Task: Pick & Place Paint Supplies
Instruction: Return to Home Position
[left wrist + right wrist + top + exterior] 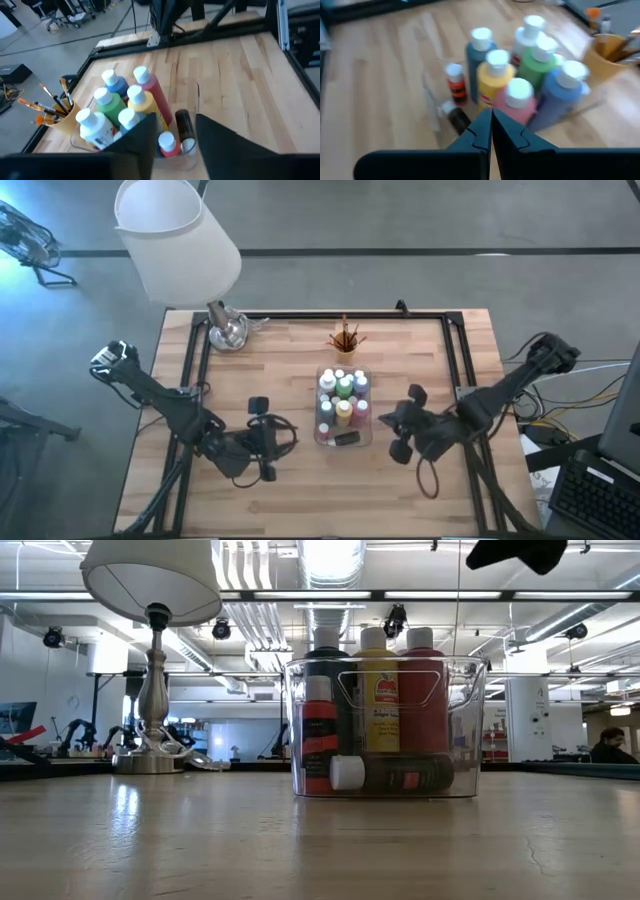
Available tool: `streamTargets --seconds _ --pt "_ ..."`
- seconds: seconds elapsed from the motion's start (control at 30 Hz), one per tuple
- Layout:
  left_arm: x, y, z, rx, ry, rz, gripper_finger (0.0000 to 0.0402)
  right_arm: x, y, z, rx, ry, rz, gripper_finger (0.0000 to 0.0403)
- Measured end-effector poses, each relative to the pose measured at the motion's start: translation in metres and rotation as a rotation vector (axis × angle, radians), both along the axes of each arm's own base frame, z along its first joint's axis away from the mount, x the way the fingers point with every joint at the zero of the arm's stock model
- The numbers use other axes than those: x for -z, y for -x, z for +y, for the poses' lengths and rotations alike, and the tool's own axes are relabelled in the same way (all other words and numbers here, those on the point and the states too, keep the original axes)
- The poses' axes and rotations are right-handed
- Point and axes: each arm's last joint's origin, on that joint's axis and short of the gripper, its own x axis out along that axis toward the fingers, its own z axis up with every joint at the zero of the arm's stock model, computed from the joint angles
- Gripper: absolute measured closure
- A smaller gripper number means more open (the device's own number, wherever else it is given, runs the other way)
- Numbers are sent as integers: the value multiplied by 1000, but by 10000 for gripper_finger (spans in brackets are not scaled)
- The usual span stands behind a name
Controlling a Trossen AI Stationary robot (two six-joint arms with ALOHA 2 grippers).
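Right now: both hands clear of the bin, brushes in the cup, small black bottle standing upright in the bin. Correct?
One error: the small black paint bottle lies on its side on the floor of the clear bin, as the low view shows. The rest holds: left hand and right hand are clear of the bin, and the brushes stand in the small orange cup.

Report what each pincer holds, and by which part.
Nothing is held. The left pincer is open and empty; the right pincer is shut on nothing. The bottles sit in the bin, apart from both.
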Motion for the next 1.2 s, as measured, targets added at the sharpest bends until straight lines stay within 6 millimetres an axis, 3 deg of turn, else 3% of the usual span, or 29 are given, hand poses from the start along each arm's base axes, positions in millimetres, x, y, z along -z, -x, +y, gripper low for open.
streamTargets --seconds 0.2,0.43,0.73,1.0,1.2 --pt "-2 -2 1 1 -10 -17 323 -3 -3 -3 -116 -60 -68 394" --pt "-2 -1 0 15 -41 -8 339 -17 -4 -5 -68 -47 -126 394" --pt "-5 1 0 51 -80 -43 396 -41 -16 -5 -85 -330 -187 394" --pt "7 20 11 78 -59 -111 396 -52 -23 -4 -44 -269 -136 371" --pt "16 48 25 216 6 -246 395 -57 -6 -11 -43 -97 -116 359"
